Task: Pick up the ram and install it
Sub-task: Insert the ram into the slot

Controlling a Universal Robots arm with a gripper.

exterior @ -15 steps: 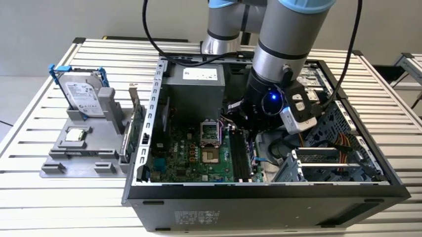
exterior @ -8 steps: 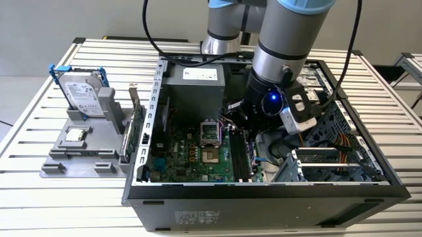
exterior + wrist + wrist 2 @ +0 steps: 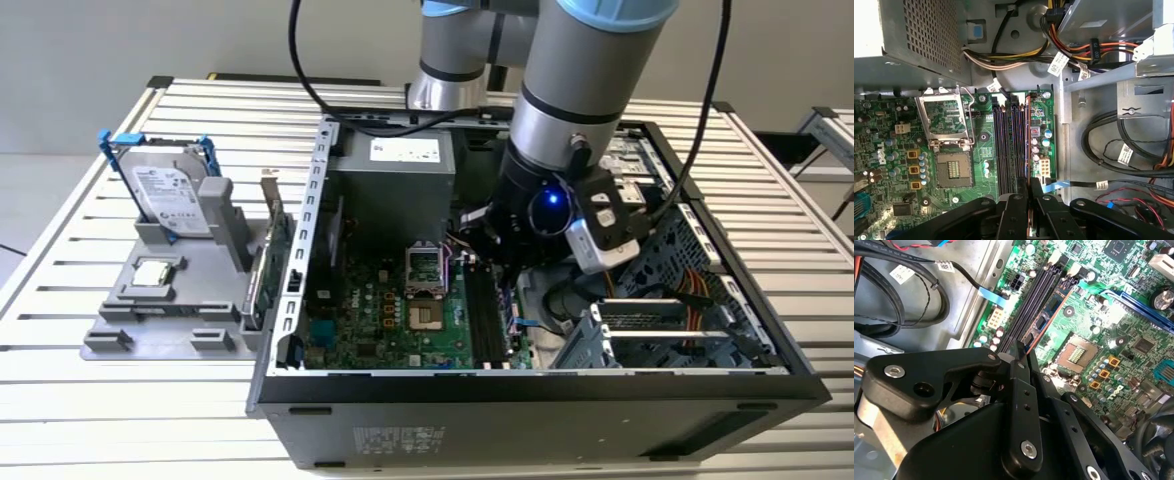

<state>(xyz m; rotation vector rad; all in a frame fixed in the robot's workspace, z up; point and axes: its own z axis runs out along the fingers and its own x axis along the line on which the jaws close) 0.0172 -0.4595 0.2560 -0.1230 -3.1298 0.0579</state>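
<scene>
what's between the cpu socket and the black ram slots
In the first wrist view, a strip of green motherboard separates the cpu socket from the black ram slots, carrying small silver capacitors.

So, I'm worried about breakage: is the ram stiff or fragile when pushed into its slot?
Probably stiff: the ram looks straight, held edge-on in the gripper. Likely light, being so thin. Sideways force at the slots might crack it.

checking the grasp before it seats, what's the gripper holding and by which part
The gripper is shut on the ram, pinching the middle of the thin strip on its flat faces; the rest reaches along the memory slots.
</scene>
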